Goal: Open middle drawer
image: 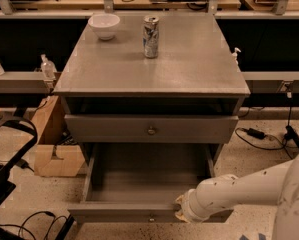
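The grey cabinet [189,69] shows a partly open upper drawer [104,129] with a small brass knob [151,130]. Below it the middle drawer [139,181] stands pulled far out toward me, its inside bare. Its front panel [114,213] is near the bottom of the view, with the knob [150,218] just visible. My gripper [180,209] is at the end of the white arm [239,191] that comes in from the lower right. It sits at the top edge of that front panel, a little right of the knob. The lowest drawer is hidden.
A white bowl [104,25] and a drink can [150,30] stand on the cabinet top. A cardboard box [56,159] and cables [24,224] lie on the floor at the left. More cables [261,134] lie at the right. A black frame [9,154] is at the far left.
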Controlling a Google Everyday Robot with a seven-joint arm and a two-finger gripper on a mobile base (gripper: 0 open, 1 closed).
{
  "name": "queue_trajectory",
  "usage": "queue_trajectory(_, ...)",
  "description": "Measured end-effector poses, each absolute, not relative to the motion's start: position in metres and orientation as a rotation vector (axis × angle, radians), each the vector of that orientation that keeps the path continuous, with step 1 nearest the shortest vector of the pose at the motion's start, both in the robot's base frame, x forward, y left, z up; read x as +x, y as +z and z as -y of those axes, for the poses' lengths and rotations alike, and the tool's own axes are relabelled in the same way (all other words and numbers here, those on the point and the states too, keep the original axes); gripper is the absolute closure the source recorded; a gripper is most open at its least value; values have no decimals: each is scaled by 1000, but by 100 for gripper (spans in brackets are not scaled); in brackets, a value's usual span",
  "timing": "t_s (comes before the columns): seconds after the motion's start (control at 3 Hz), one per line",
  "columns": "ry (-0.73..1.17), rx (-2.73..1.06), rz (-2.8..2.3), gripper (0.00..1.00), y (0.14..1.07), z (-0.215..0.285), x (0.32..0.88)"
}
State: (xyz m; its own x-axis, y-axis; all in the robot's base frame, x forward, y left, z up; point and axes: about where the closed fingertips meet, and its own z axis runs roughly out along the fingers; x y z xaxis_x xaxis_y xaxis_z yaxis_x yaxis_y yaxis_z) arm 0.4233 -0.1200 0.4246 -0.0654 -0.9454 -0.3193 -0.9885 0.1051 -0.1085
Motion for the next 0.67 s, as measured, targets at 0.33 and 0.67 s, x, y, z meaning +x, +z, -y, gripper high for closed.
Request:
queue_trajectory(0.33, 197, -1905, -2080, 58, 425, 120, 423)
queue_trajectory(0.67, 197, -1905, -2080, 35, 425, 120, 423)
